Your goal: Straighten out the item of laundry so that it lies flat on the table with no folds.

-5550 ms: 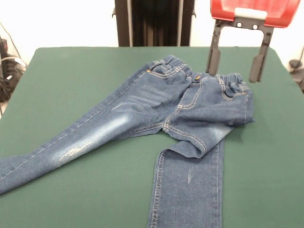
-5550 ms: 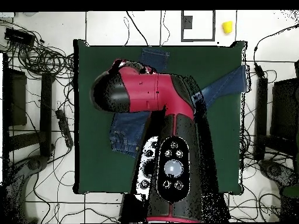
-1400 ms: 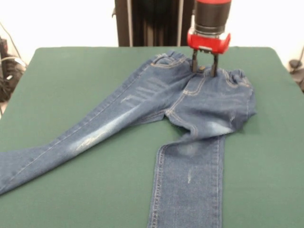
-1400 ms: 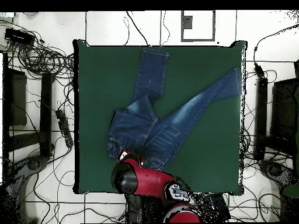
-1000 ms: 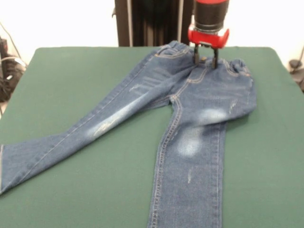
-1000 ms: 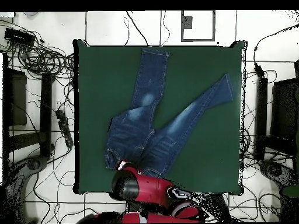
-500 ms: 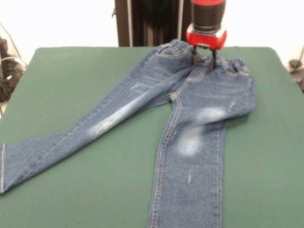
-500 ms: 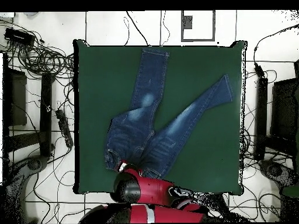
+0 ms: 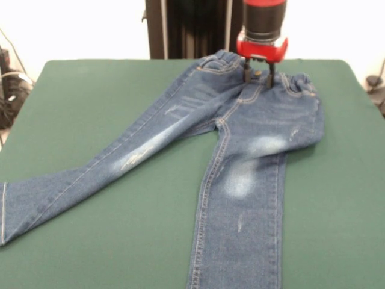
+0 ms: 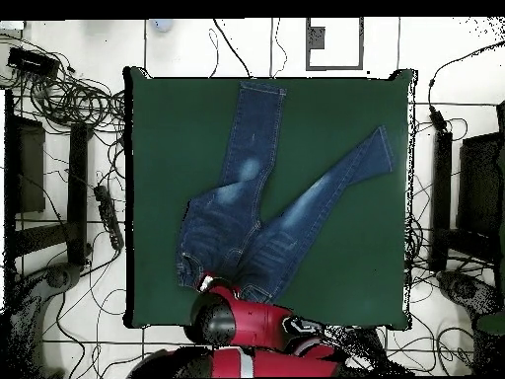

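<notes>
The item of laundry is a pair of blue jeans lying on the dark green table. Its waistband is at the far edge and its two legs spread in a V. One leg runs to the left front corner, the other straight toward the front edge. My gripper points straight down at the middle of the waistband, its fingers open on the denim by the button. In the overhead view the jeans lie spread on the table, and the red arm hides the gripper.
A black column stands behind the table's far edge. In the overhead view, cables and dark stands lie on the floor round the table. The right hip of the jeans bulges slightly near the table's right side.
The gripper came down onto the waistband and dragged the jeans toward the far edge, which unfolded the doubled-over leg. Over the last half second nothing visibly moved.
</notes>
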